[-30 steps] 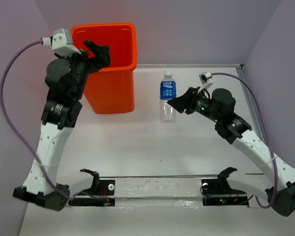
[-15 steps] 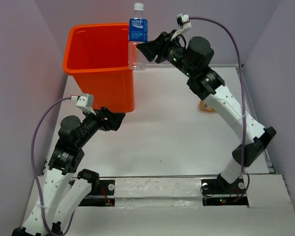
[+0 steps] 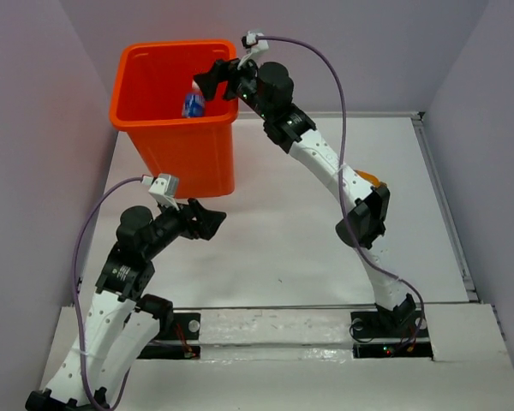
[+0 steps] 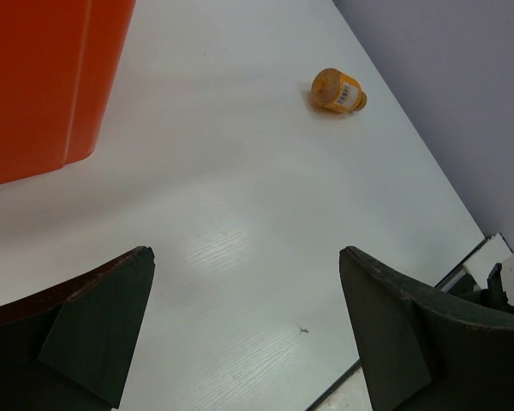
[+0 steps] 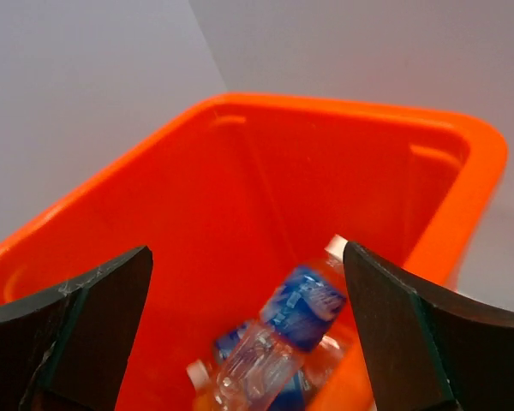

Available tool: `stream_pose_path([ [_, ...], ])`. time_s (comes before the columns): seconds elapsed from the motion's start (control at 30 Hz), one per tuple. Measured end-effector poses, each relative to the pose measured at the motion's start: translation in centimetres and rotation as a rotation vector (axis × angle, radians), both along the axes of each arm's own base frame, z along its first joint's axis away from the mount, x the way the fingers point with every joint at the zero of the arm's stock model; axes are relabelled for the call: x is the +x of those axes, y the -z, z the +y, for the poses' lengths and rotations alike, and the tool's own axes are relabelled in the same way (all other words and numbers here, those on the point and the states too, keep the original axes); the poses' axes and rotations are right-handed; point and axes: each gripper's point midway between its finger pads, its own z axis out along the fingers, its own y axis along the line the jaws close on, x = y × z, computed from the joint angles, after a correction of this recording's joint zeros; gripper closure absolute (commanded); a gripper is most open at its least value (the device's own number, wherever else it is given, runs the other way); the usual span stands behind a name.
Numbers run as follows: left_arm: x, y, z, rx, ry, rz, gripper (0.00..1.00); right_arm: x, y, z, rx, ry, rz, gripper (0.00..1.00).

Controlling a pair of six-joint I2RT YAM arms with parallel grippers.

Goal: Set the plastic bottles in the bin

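While bin holds two bottles, one lies outside.

Bin blocks far-left corner; mid table open, only orange bottle near rt edge.

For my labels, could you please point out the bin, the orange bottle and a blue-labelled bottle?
bin [image 3: 188, 158], top view, front wall
orange bottle [image 4: 337, 90], left wrist view, body
blue-labelled bottle [image 5: 302, 304], right wrist view, label

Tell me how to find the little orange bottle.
Start at the tall orange bin on the white table. Look right, beyond the right arm. The stubby orange bottle lies there alone; the blue-labelled bottles are inside the bin.
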Motion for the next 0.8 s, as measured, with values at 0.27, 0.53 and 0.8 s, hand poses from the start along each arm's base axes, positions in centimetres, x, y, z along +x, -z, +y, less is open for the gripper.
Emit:
stream_pose_path([
  [0.27, -0.1, -0.4, -0.1, -0.007, 0.007, -0.017, 0.01, -5.2, -1.8, -9.3, -0.152, 0.079, -0.02, 0.06],
  [0.53, -1.0, -1.6, -0.5, -0.026, 0.042, -0.062, 0.01, -7.4, 11.0, -34.1, -0.254, 0.593, 0.317, 0.0],
  [0.8, -2.4, -2.1, -1.6, -0.034, 0.1, -0.084, 0.01, -12.0, 29.0, -40.9, -0.714, 0.758, 0.743, 0.0],
])
